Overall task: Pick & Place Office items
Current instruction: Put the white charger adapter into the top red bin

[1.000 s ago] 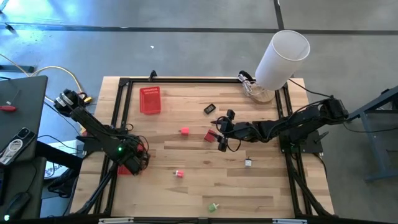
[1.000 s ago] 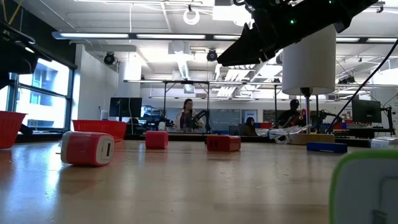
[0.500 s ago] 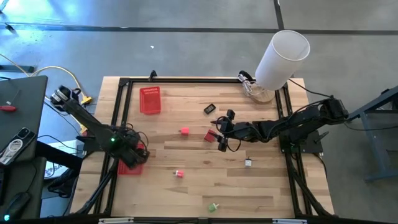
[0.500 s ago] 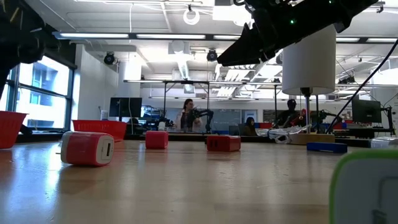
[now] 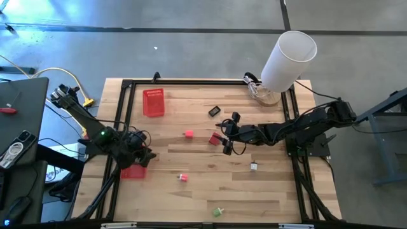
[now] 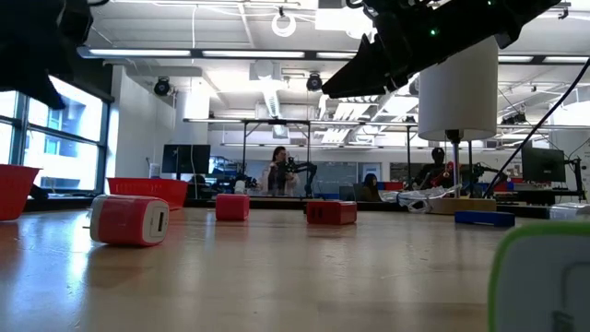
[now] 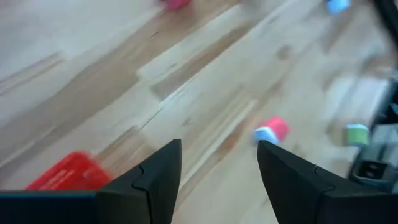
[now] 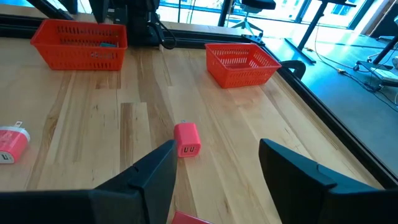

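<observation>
The office items lie scattered on the wooden table (image 5: 273,191): a red block (image 5: 215,138), a pink-red plug block (image 5: 189,134), a black piece (image 5: 214,111), a pink piece (image 5: 183,177), a white piece (image 5: 254,166) and a green piece (image 5: 218,211). My left gripper (image 5: 145,156) hangs open above the near red basket (image 5: 132,172), and nothing shows between its fingers in its wrist view (image 7: 219,146). My right gripper (image 5: 222,133) hovers open at mid-table, just right of the red block. In its wrist view (image 8: 217,146) the plug block (image 8: 187,139) lies ahead of it.
A second red mesh basket (image 5: 153,102) stands at the far left. A tall white cylinder (image 5: 289,60) stands at the far right corner. A black frame (image 5: 124,114) runs along the table's edges. People sit in the room beyond the table (image 6: 277,171).
My left gripper has risen above the near basket, tipped from pointing steeply down to slanting forward, and rolled. Its fingers stay open. My right arm has kept still.
</observation>
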### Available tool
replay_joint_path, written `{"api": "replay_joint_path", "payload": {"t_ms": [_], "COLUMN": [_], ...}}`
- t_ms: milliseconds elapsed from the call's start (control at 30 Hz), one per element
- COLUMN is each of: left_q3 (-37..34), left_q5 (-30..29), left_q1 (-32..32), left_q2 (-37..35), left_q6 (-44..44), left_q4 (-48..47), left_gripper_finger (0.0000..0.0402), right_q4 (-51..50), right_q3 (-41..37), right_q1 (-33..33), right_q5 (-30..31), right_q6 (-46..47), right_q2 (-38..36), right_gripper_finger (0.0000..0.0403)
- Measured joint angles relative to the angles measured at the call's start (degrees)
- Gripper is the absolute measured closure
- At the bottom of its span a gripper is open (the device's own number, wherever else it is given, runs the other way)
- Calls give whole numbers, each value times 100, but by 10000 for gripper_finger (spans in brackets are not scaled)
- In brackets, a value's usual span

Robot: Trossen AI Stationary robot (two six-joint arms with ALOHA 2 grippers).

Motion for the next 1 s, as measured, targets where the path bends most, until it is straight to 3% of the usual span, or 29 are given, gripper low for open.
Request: {"api": "replay_joint_path", "payload": {"t_ms": [333,533,800,1000], "left_q3": [0,0,0,0], "left_q5": [-11,-15,19,64], "left_q1": [713,1140,1388,1569], "left_q2": [-16,-14,-10,-7], "left_q6": [2210,2905,4129,4419], "left_q4": [1140,1257,2117,2297], "left_gripper_finger": [198,198,198,198], "right_q4": [0,0,-2,-4], "right_q3": [0,0,0,0], "right_q1": [0,0,2,2], "right_q5": [0,0,-1,-2], "right_q6": [0,66,87,131], "right_q2": [0,0,0,0], "right_gripper_finger": [188,188,188,188]}}
